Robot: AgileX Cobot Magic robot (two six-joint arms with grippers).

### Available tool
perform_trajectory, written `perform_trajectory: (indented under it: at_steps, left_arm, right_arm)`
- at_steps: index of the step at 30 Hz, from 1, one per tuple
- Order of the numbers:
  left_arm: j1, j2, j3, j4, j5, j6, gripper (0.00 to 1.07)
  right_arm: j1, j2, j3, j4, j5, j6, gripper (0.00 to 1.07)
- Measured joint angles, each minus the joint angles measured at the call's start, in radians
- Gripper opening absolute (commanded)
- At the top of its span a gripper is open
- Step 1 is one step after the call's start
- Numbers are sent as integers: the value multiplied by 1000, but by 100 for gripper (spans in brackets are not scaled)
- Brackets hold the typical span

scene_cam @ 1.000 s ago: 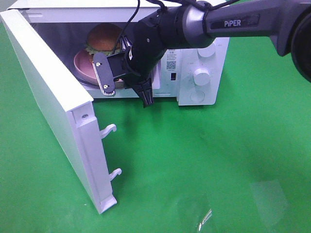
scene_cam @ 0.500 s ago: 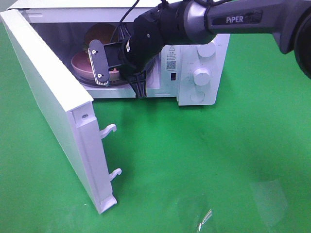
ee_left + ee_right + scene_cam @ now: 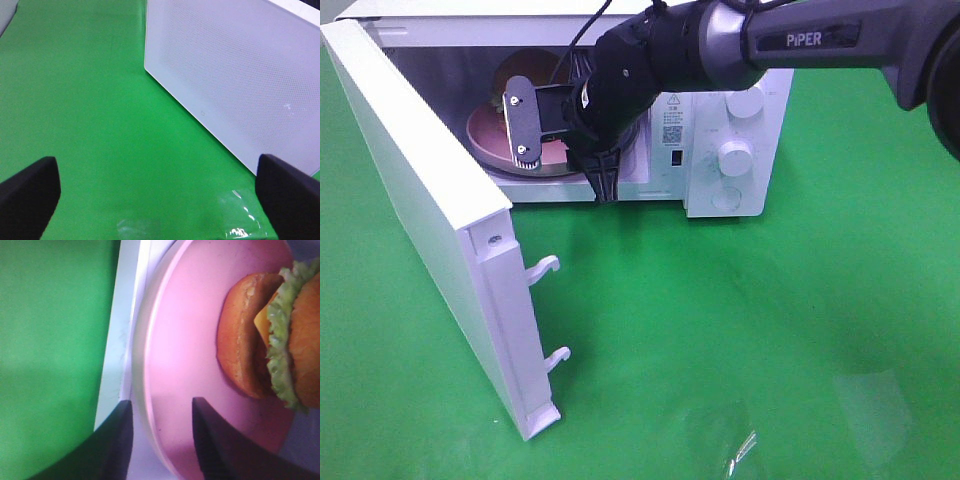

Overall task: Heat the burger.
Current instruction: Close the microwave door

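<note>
The burger (image 3: 523,68) (image 3: 272,335), with brown bun, green lettuce and yellow cheese, sits on a round pink plate (image 3: 483,137) (image 3: 190,340) inside the white microwave (image 3: 732,150). My right gripper (image 3: 560,160) (image 3: 161,402) reaches into the oven's mouth. It is open, with one finger on either side of the plate's near rim and a gap to it. The open left gripper (image 3: 160,200) holds nothing and hovers over the green mat behind the microwave door (image 3: 235,75).
The microwave door (image 3: 425,200) swings wide open toward the front left, its two latch hooks (image 3: 548,268) sticking out. Two knobs (image 3: 734,157) sit on the oven's right panel. Green mat (image 3: 740,340) covers the table around it.
The right gripper moved deeper into the oven toward the plate and burger. Its jaws stayed open. The left gripper stayed still.
</note>
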Motion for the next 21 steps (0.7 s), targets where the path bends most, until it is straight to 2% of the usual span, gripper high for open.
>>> perform_trajectory:
  at_steps: [4, 13, 21]
  left_arm:
    - [0, 0, 0, 0, 0, 0, 98]
    - [0, 0, 0, 0, 0, 0, 98]
    - [0, 0, 0, 0, 0, 0, 98]
  right_arm:
    - [0, 0, 0, 0, 12, 1, 44]
    - [0, -2, 0, 10, 36, 1, 60]
    - [0, -13, 33, 16, 26, 1, 66]
